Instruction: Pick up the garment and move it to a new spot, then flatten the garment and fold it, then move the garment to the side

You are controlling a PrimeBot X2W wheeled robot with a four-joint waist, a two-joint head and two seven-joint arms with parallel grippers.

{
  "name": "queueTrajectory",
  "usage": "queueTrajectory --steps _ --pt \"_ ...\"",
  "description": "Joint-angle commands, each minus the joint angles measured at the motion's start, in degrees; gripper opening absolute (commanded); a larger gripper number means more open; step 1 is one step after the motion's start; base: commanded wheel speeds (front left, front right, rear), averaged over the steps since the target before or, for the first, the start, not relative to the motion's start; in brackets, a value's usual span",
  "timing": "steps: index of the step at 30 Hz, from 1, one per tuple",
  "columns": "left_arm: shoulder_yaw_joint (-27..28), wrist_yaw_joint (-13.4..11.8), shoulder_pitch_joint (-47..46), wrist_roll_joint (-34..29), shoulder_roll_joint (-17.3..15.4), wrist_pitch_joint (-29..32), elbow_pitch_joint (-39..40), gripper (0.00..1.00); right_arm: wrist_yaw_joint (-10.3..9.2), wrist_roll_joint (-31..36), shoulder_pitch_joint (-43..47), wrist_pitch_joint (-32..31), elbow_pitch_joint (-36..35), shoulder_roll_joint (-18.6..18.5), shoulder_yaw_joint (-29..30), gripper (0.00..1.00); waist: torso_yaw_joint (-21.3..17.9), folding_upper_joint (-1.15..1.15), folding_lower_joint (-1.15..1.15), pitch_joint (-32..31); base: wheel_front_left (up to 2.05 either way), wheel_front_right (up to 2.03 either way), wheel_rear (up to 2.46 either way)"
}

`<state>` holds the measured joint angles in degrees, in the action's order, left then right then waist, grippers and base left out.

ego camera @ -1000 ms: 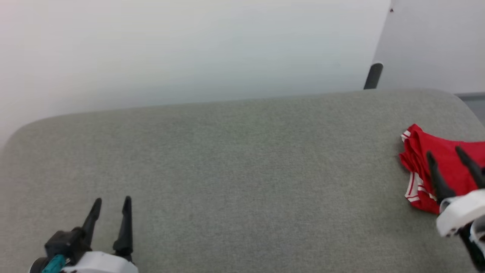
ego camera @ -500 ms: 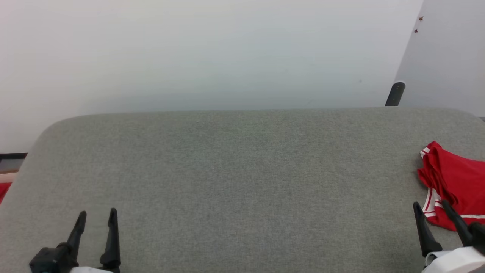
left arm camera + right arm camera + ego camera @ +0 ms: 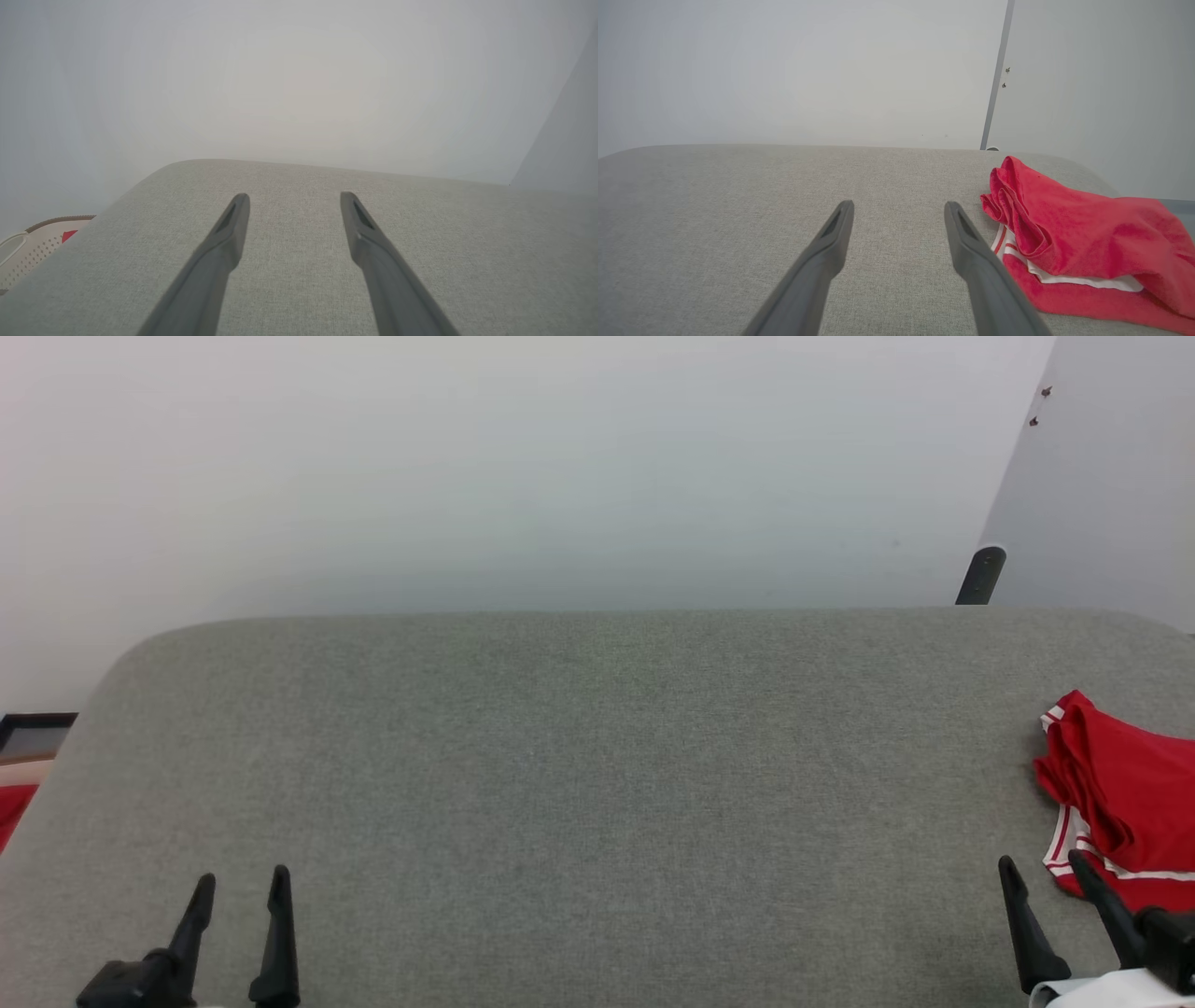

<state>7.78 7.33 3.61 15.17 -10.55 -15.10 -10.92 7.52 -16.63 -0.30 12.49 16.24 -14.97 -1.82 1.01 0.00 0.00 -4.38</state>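
The garment (image 3: 1125,798) is a folded red bundle with white-and-red stripe trim, lying at the right edge of the grey fabric surface (image 3: 597,784); part of it runs out of the head view. In the right wrist view the garment (image 3: 1083,242) lies just right of my fingers. My right gripper (image 3: 1041,873) stands open at the lower right, just left of and nearer than the bundle, with nothing between its fingers (image 3: 971,252). My left gripper (image 3: 241,887) is open at the lower left over bare fabric, far from the garment, and empty (image 3: 294,200).
A pale wall rises behind the surface's far rounded edge. A dark post (image 3: 980,576) stands at the back right. A perforated white basket (image 3: 28,247) with something red in it sits beyond the left edge. Bare fabric stretches between the two grippers.
The head camera has turned, shifting the whole picture. My right gripper, which was over the garment a second ago, has drawn back to its near left. The garment lies unchanged.
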Motion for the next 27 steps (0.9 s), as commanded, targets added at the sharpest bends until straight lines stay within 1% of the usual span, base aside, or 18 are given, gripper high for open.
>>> queueTrajectory --steps 1,5,6,11,27 --pt "-0.1 0.2 0.6 0.3 -0.2 0.0 -0.1 1.0 -0.07 0.4 1.2 -0.3 -0.3 0.3 0.2 1.0 -0.1 0.0 0.0 0.0 0.0 0.0 0.0" --pt "-0.3 0.2 0.8 -0.8 -0.5 0.0 -0.4 1.0 -0.07 0.5 1.1 -0.9 -1.0 0.5 0.4 1.0 -0.2 0.0 0.0 0.1 0.0 0.0 0.0" --pt "-0.4 0.1 0.3 -0.6 -0.4 0.0 -0.6 0.0 0.0 0.0 0.8 -0.9 -0.6 0.4 0.1 0.0 -0.2 0.0 0.0 0.1 0.0 0.0 0.0" --pt "-0.7 0.1 1.6 -0.3 1.4 0.1 -3.4 0.0 0.0 -0.3 2.3 -1.2 2.0 2.0 -0.4 0.0 -0.2 0.0 0.0 0.1 0.0 0.0 0.0" --pt "-0.7 0.1 -0.9 16.0 2.6 4.7 -3.3 0.0 -0.01 -16.2 0.4 -5.0 1.0 4.1 1.5 0.0 -0.3 0.0 0.0 0.7 0.0 0.0 0.0"
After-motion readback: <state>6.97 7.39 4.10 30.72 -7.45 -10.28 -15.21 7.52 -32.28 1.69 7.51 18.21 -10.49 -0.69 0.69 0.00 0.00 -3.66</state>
